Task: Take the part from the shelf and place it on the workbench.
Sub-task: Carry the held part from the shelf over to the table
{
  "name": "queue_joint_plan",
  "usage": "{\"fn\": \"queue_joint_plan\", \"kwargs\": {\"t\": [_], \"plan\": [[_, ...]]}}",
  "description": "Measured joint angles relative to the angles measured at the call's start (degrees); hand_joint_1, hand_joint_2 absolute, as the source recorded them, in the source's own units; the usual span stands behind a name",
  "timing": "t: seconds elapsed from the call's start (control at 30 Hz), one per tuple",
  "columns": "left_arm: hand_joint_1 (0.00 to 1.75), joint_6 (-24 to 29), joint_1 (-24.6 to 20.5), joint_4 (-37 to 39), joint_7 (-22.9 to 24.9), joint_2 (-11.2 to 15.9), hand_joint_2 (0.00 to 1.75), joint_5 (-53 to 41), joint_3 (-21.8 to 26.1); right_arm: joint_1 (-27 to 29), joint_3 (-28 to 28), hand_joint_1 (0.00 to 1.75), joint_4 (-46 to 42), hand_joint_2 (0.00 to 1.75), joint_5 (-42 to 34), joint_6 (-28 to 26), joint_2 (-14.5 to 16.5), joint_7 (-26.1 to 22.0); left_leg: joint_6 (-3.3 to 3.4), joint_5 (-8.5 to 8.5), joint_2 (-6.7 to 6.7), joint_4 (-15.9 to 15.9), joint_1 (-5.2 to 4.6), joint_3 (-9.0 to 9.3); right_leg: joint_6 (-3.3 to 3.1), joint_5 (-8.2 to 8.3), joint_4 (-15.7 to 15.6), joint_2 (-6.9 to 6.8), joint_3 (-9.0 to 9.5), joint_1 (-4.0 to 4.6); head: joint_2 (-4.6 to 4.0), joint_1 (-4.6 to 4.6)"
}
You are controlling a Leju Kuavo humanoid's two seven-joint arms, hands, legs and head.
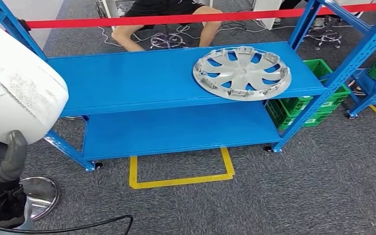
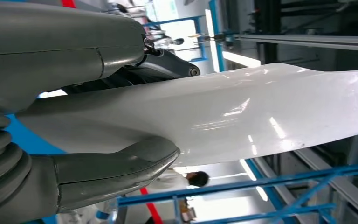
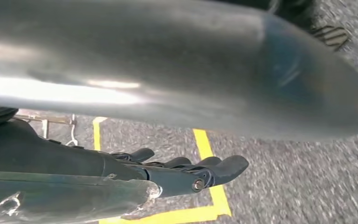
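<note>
Here the left hand [image 2: 74,140] gripped a glossy white curved plastic panel [image 2: 242,116], thumb against fingers; the right hand [image 3: 182,172] hung loosely uncurled, holding nothing.

At the lower left of the head view, the left hand [image 1: 2,164] shows a thick grey thumb with a rounded tip above a grey ribbed cover, with darker black parts below it. In the left wrist view the left hand [image 2: 98,121] has smooth, glossy grey shells split by a thin seam, stacked grey ribs at the left edge, and a black finger link with a small round pin. In the right wrist view the right hand [image 3: 186,170] has dark, rounded fingers lined up side by side, a silver screw at a joint, and a broad brushed-silver thumb shell across the upper frame.
</note>
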Motion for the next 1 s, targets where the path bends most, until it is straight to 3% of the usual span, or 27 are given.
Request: {"fn": "queue_joint_plan", "kwargs": {"t": [0.03,0.07,0.13,0.17,0.2,0.27,0.3,0.33,0.37,0.43,0.47,0.53,0.57,0.63,0.67,0.7,0.77,0.8,0.83,0.87,0.9,0.97,1.0], "plan": [[1.75,0.0,-0.4,0.1,-0.2,0.1,1.75,0.0,0.0,-0.1,-0.1,0.0,0.0,0.0,0.0,0.1,0.0,0.1,-0.29,0.53,0.04,0.0,0.01,-0.2,-0.11,-0.76,-2.5,0.06,1.39,0.16,0.0,0.0],[1.75,0.0,-0.7,0.2,-0.3,0.2,1.75,-0.1,0.0,-0.2,-0.2,0.0,0.0,0.0,0.0,0.2,0.1,0.1,-0.6,1.07,0.09,0.0,0.05,-0.34,-0.28,-0.85,-3.6,0.1,1.66,0.27,0.0,-0.03],[1.75,0.1,-1.0,0.4,-0.4,0.3,1.75,-0.1,0.0,-0.2,-0.6,0.0,0.0,0.0,0.0,0.2,0.3,0.3,-1.32,0.72,0.09,0.2,0.25,-0.9,-0.97,0.14,-3.6,0.01,0.66,0.23,0.0,-0.02],[1.75,0.1,-1.0,0.5,-0.4,0.3,1.75,-0.1,0.0,-0.2,-0.7,0.0,0.1,0.0,0.0,0.2,0.4,0.3,-1.68,-0.95,0.06,1.3,0.3,-1.46,-1.41,0.81,-3.6,-0.09,0.1,0.15,0.0,-0.13],[1.75,0.2,-1.1,0.6,-0.5,0.4,1.75,-0.2,0.0,-0.2,-0.8,0.0,0.1,0.0,0.0,0.2,0.4,0.3,-2.01,-3.66,0.04,3.6,0.37,-2.35,-1.74,1.56,-3.7,-0.18,-0.63,0.06,0.0,-0.22],[1.75,0.2,-1.3,0.7,-0.5,0.4,1.75,-0.2,0.1,-0.2,-0.9,0.0,0.1,0.0,0.1,0.2,0.4,0.3,-2.44,-9.33,0.03,11.1,0.47,-4.5,-2.08,3.07,-3.6,-0.23,-2.49,0.07,0.0,-0.4],[1.75,0.3,-1.3,0.9,-0.5,0.4,1.75,-0.3,0.1,-0.2,-0.9,0.0,0.1,0.0,0.2,0.3,0.4,0.4,-2.58,-10.65,0.03,14.6,0.5,-5.18,-2.06,3.81,-3.5,-0.26,-3.53,0.07,0.0,-0.41],[1.75,0.2,-1.4,1.0,-0.5,0.5,1.75,-0.3,0.1,-0.2,-0.9,0.0,0.1,0.0,0.3,0.6,0.5,0.4,-2.66,-10.34,0.04,16.7,0.52,-5.15,-2.01,4.42,-3.5,-0.38,-4.52,0.07,0.0,-0.41],[1.75,0.2,-1.5,1.1,-0.4,0.5,1.75,-0.5,0.1,-0.2,-0.9,0.0,0.1,0.0,0.4,1.1,0.5,0.4,-2.73,-8.71,0.05,17.1,0.55,-4.33,-1.91,4.97,-3.4,-0.57,-5.46,0.06,0.0,-0.41],[1.75,0.2,-1.8,1.3,0.1,0.6,1.75,-1.1,0.1,-0.1,-0.9,0.0,0.1,0.0,0.7,2.3,0.5,0.1,-2.85,-4.69,0.65,12.6,0.62,-0.1,-1.61,5.9,-3.1,-1.08,-7.06,0.02,0.0,-0.42],[1.75,0.2,-2.0,1.4,0.5,0.6,1.75,-1.5,0.0,0.0,-0.9,0.0,0.1,0.0,1.0,2.7,0.5,-0.1,-2.85,-4.23,1.31,8.2,0.59,3.04,-1.36,6.3,-2.8,-1.32,-7.65,0.06,0.0,-0.46],[1.75,0.1,-2.2,1.7,1.0,0.6,1.75,-2.0,-0.2,0.2,-0.9,0.0,0.1,0.0,1.5,3.1,0.4,-0.4,-2.22,-6.02,2.27,0.5,0.39,7.98,-0.78,7.03,-2.4,-1.9,-8.26,0.21,0.0,-0.49],[1.75,0.1,-2.3,1.8,1.1,0.6,1.75,-2.1,-0.4,0.3,-0.9,0.0,0.1,0.0,1.7,3.2,0.4,-0.5,-1.73,-6.9,2.16,-1.6,0.24,9.04,-0.49,7.41,-2.3,-2.31,-8.41,0.22,0.0,-0.49],[1.75,-0.1,-2.4,1.9,1.0,0.6,1.75,-2.1,-0.5,0.4,-0.9,0.0,0.1,0.0,2.0,3.6,0.4,-0.8,-0.67,-6.77,1.44,-2.1,0.24,8.73,0.08,7.81,-2.3,-2.88,-8.65,0.08,0.0,-0.48],[1.75,-0.3,-2.4,2.0,1.1,0.6,1.75,-2.1,-0.7,0.5,-0.9,0.0,0.1,0.0,2.1,3.7,0.4,-0.9,-0.17,-6.4,1.09,-2.1,0.3,8.46,0.41,6.98,-1.3,-2.53,-9.14,0.0,0.0,-0.43],[1.75,-0.4,-2.4,2.0,1.2,0.6,1.75,-2.0,-0.8,0.5,-0.9,0.0,0.1,0.0,2.2,3.7,0.4,-1.1,0.28,-6.02,0.8,-2.1,0.41,8.22,0.71,5.35,1.0,-1.92,-10.11,-0.05,0.0,-0.36],[1.75,-0.2,-2.4,2.2,2.0,0.6,1.75,-2.3,-1.1,0.6,-0.9,0.0,0.1,0.0,2.5,3.4,0.3,-1.2,0.77,-5.37,0.11,-2.0,0.41,7.61,1.14,0.76,9.0,-0.58,-13.2,-0.09,0.0,-0.23],[1.75,0.2,-2.4,2.2,2.6,0.6,1.75,-2.7,-1.1,0.6,-1.0,0.0,0.1,0.0,2.6,3.0,0.3,-1.3,0.83,-5.13,-0.3,-2.0,0.35,7.31,1.2,-0.85,12.8,-0.37,-14.53,-0.07,0.0,-0.22],[1.75,0.6,-2.4,2.3,3.2,0.6,1.75,-3.1,-1.2,0.7,-1.0,0.0,0.1,0.0,2.8,2.4,0.3,-1.3,0.84,-4.93,-0.77,-2.0,0.28,7.06,1.14,-1.43,14.8,-0.26,-14.97,-0.03,0.0,-0.23],[1.75,1.0,-2.4,2.4,3.8,0.6,1.75,-3.4,-1.2,0.7,-1.0,0.0,0.1,0.0,3.0,1.8,0.3,-1.2,0.8,-4.79,-1.29,-1.9,0.24,6.9,0.99,-0.92,14.4,-0.15,-14.27,0.0,0.0,-0.23],[1.75,1.4,-2.3,2.4,4.3,0.6,1.75,-3.4,-1.2,0.7,-1.0,0.0,0.1,0.0,3.1,1.2,0.4,-1.2,0.75,-4.72,-1.84,-1.9,0.22,6.85,0.77,0.58,11.6,0.16,-12.38,0.02,0.0,-0.23],[1.75,1.9,-2.4,2.5,5.0,0.5,1.75,-3.3,-1.2,0.6,-1.0,0.0,0.1,0.0,3.3,0.3,0.3,-1.2,0.55,-4.69,-2.84,-1.7,0.19,6.83,0.21,3.68,3.3,1.94,-7.37,-0.06,0.0,-0.26],[1.75,2.1,-2.4,2.5,5.2,0.5,1.75,-3.3,-1.2,0.6,-1.0,0.0,0.1,0.0,3.3,0.1,0.4,-1.2,0.38,-4.67,-3.3,-1.5,0.19,6.64,0.02,4.39,0.2,2.75,-5.58,-0.1,0.0,-0.26]]}}
